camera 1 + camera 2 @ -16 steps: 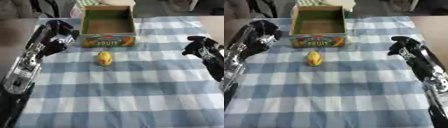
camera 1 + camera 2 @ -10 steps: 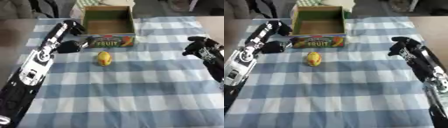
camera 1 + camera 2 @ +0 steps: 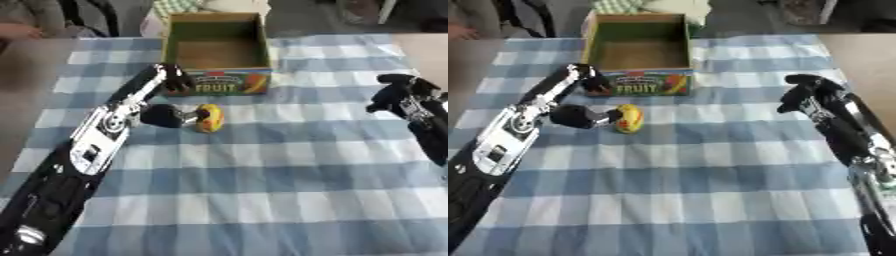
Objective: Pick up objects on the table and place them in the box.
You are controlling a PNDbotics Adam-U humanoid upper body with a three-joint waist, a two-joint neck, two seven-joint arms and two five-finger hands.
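A small yellow rounded fruit-shaped object with a touch of red (image 3: 210, 117) lies on the blue and white checked cloth of the counter (image 3: 289, 190), just in front of the open cardboard box with a green inside and a coloured "FRUIT" label (image 3: 216, 50). The object is near the box but not touching it, so the way to carry it is short.

The left hand (image 3: 166, 116) is at the left side of the object. Its dark fingers (image 3: 611, 115) reach to the object and seem to touch it. I cannot tell if they already close around it or only meet its side, because the hand is dark and partly hidden by its own arm. My judgement is that this is the approach for the grasp, from the side, so that the object does not roll away.

The right hand (image 3: 805, 95) hangs above the cloth at the right, well apart from the object and the box, its fingers curled downward and holding nothing. It probably waits there so that it does not disturb the other arm.

The box is empty inside, as far as I can see.
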